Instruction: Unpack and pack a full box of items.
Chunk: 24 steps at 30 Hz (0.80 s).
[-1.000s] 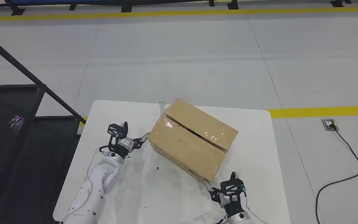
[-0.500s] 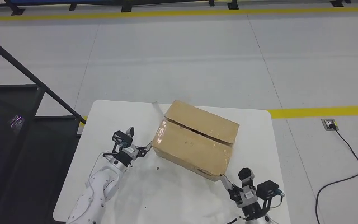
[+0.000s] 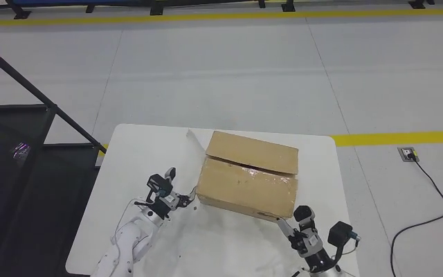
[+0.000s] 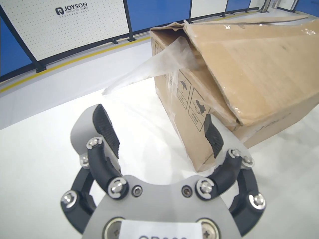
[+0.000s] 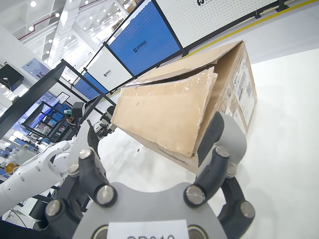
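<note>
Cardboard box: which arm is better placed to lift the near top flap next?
Probably the right: the right gripper is open, with a corner of the near flap between its fingers. The left gripper is open too, but low beside an end wall of the cardboard box.

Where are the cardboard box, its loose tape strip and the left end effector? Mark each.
cardboard box (image 3: 243, 179), top view, nearer top flap.
loose tape strip (image 4: 154, 68), left wrist view, middle of the clear strip.
left end effector (image 4: 154, 115), left wrist view, midway between its open fingertips.
</note>
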Available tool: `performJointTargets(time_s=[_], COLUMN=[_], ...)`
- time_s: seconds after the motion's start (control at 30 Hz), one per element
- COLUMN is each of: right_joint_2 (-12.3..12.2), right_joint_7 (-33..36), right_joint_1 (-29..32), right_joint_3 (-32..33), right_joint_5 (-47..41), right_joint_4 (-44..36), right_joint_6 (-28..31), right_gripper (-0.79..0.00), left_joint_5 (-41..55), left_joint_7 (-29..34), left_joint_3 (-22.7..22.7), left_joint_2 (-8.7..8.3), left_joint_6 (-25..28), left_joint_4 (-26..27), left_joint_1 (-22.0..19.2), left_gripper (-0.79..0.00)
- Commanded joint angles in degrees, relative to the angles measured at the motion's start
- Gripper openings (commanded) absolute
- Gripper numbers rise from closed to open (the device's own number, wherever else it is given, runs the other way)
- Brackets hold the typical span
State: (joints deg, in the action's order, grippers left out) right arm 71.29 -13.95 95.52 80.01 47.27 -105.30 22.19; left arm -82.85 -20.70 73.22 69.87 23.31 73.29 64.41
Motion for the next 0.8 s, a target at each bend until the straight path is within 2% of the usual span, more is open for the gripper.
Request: performJointTargets(time_s=[0.0,0.2,0.37,0.57,0.77], right_joint_2=[0.0,-0.1,-0.1,-0.1,-0.2], right_joint_7=[0.0,0.2,0.2,0.1,0.8], right_joint_1=[-0.2,-0.5,-0.4,-0.1,0.3], right_joint_3=[0.2,0.8,1.3,1.8,2.7], right_joint_5=[-0.4,-1.7,-2.2,-2.6,-2.6], right_joint_4=[0.3,1.0,1.3,1.5,1.8], right_joint_6=[0.5,2.4,3.4,4.1,4.3], right_gripper=[0.0,0.0,0.0,0.0,0.0], left_joint_5=[-0.5,-1.1,0.9,4.8,3.1], left_joint_7=[-0.3,-0.8,-1.2,0.5,2.9], left_joint_3=[-0.3,-0.1,3.1,7.9,8.0], left_joint_2=[-0.06,-0.32,-0.82,-1.34,-1.33], left_joint_6=[0.1,0.4,-0.7,-2.2,-4.8], left_joint_4=[0.9,3.6,5.0,5.2,3.5], left_joint_1=[1.1,3.9,5.7,5.1,1.8], left_gripper=[0.0,0.0,0.0,0.0,0.0])
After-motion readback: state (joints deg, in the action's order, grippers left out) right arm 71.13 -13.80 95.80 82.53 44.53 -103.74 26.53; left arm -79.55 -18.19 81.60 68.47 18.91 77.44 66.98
